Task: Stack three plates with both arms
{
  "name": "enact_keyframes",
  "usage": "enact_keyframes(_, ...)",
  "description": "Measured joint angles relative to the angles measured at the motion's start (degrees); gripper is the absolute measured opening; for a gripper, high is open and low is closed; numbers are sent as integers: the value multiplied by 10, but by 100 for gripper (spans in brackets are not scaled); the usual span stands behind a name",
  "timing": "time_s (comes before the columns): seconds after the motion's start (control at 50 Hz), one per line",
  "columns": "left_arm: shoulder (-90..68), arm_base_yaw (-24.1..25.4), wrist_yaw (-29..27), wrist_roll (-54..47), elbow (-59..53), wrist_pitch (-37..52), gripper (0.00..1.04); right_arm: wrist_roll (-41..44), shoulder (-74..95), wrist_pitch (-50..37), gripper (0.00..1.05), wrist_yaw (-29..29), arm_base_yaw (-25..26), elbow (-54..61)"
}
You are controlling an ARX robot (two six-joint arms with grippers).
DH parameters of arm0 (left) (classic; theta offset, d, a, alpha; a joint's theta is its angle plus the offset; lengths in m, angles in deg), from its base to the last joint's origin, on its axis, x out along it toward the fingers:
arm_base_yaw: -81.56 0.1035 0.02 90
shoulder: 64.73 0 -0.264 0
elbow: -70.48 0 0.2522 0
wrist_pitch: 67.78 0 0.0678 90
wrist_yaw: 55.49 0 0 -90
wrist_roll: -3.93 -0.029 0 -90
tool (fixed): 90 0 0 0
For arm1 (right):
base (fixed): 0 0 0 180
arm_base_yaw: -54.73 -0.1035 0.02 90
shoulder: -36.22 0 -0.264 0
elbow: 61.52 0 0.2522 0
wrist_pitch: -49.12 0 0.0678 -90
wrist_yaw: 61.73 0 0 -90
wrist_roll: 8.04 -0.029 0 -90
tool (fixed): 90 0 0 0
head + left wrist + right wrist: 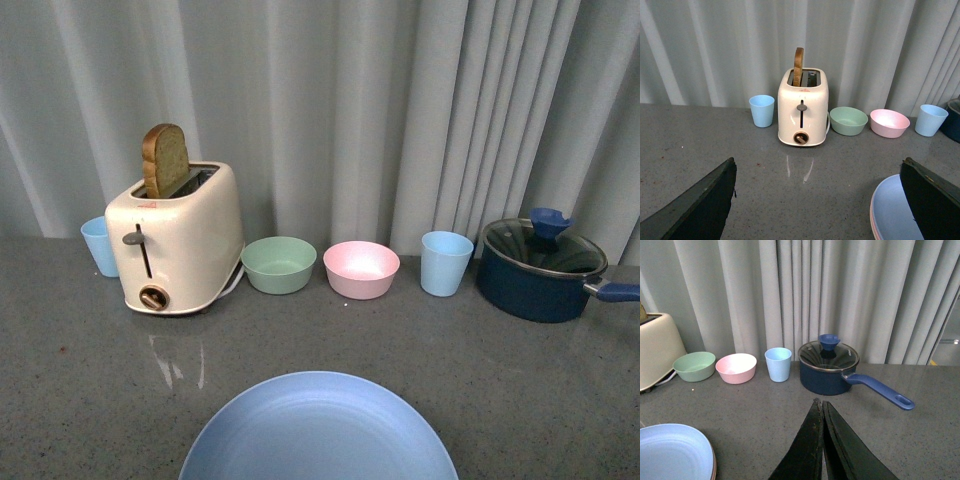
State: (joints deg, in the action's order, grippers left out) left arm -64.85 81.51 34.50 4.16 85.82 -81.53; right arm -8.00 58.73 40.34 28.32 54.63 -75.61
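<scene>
The light blue plate [318,430] lies at the near edge of the grey counter, in the middle of the front view. The left wrist view shows the same blue plate [895,215] with a pink plate's rim [872,220] showing right under it. In the right wrist view a thin beige-brown edge [714,466] shows under the blue plate [670,452]. My left gripper [818,161] is open and holds nothing. One of its fingers [935,200] overlaps the stack's side. My right gripper [819,402] is shut and empty, beside the stack. Neither gripper shows in the front view.
Along the curtain stand a blue cup [99,245], a cream toaster [178,240] with a slice of bread, a green bowl [279,264], a pink bowl [361,269], a second blue cup [445,263] and a lidded dark blue saucepan [541,270] with its handle pointing right.
</scene>
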Motion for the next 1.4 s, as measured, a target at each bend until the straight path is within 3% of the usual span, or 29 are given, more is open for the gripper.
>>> enact_keyframes(0.681,0,0,0,0,0,0,98,0,-124,122,3,0,0,0)
enact_keyframes(0.781,0,0,0,0,0,0,98,0,-202,220,3,-1,0,0)
enact_keyframes(1.061,0,0,0,0,0,0,98,0,-223,225,3,-1,0,0)
enact_keyframes(1.121,0,0,0,0,0,0,98,0,-223,225,11,-1,0,0)
enact_keyframes(1.241,0,0,0,0,0,0,98,0,-223,225,41,-1,0,0)
enact_keyframes(1.401,0,0,0,0,0,0,98,0,-223,225,67,-1,0,0)
